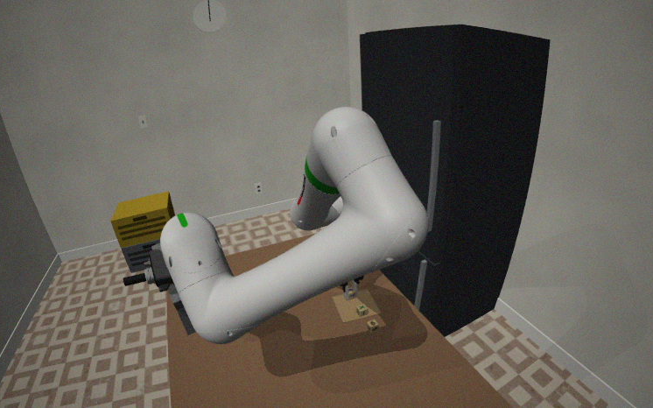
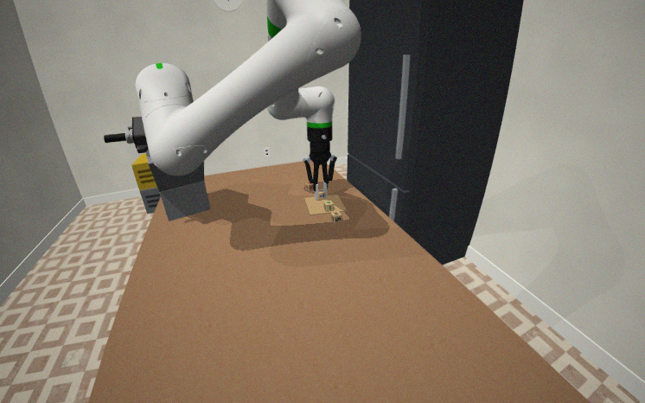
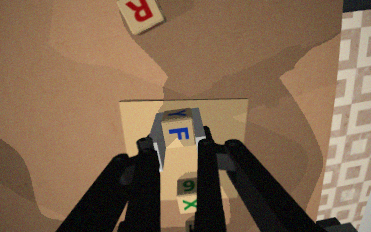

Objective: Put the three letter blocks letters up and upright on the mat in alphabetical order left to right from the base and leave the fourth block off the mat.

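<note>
My gripper (image 3: 179,121) is shut on a wooden block with a blue F on top (image 3: 179,134), held low over the tan mat (image 3: 139,125); I cannot tell whether the block touches it. In the top and exterior views the gripper (image 1: 352,290) (image 2: 320,192) points straight down over the mat (image 1: 349,304) (image 2: 315,205). A block with a green X on top (image 3: 190,202) lies on the mat close to the F block (image 1: 362,309) (image 2: 328,205). A block with a red R (image 3: 140,12) lies on the bare table beyond the mat. Another block (image 1: 373,325) (image 2: 336,216) lies just past the mat's corner; its mark is too small to read.
A tall dark fridge (image 1: 451,167) stands close beside the table next to the mat. The arm's big links (image 1: 293,253) hang over the table's middle. The table edge and the tiled floor (image 3: 364,115) run close beside the mat. A yellow box (image 1: 141,217) sits behind the robot base.
</note>
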`<move>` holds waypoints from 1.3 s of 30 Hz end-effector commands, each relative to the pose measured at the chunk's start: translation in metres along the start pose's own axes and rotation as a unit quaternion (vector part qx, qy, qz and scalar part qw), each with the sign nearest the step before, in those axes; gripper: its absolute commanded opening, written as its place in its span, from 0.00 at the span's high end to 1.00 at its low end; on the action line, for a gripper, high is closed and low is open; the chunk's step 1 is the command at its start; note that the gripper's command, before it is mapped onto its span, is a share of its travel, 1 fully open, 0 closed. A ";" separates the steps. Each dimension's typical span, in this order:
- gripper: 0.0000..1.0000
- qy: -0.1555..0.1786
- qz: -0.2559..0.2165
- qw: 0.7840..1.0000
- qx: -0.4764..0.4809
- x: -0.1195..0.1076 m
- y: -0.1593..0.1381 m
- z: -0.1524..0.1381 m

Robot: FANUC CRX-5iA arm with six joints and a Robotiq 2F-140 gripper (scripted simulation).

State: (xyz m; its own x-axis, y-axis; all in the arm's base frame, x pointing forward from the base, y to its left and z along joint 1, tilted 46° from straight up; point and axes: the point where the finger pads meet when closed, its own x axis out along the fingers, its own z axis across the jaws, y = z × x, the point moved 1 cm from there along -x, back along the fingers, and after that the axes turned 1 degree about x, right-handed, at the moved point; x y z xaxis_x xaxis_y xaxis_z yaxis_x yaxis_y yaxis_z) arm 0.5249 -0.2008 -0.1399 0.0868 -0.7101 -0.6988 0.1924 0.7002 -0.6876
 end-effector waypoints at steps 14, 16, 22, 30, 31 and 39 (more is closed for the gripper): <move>0.84 0.000 0.000 1.000 0.000 0.001 0.000 0.000; 0.84 0.000 0.000 1.000 0.000 0.001 0.000 0.000; 0.84 0.000 0.000 1.000 0.000 0.002 0.000 0.000; 0.84 0.000 0.000 1.000 0.000 0.004 0.000 0.000; 0.84 0.000 0.000 1.000 0.000 0.004 0.000 0.000; 0.84 0.000 0.000 1.000 0.000 0.004 0.000 0.000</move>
State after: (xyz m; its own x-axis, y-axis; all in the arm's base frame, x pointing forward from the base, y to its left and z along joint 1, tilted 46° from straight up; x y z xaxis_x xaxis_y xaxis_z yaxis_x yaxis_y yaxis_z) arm 0.5253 -0.2036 -0.1427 0.0868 -0.7101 -0.6988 0.1925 0.7001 -0.6876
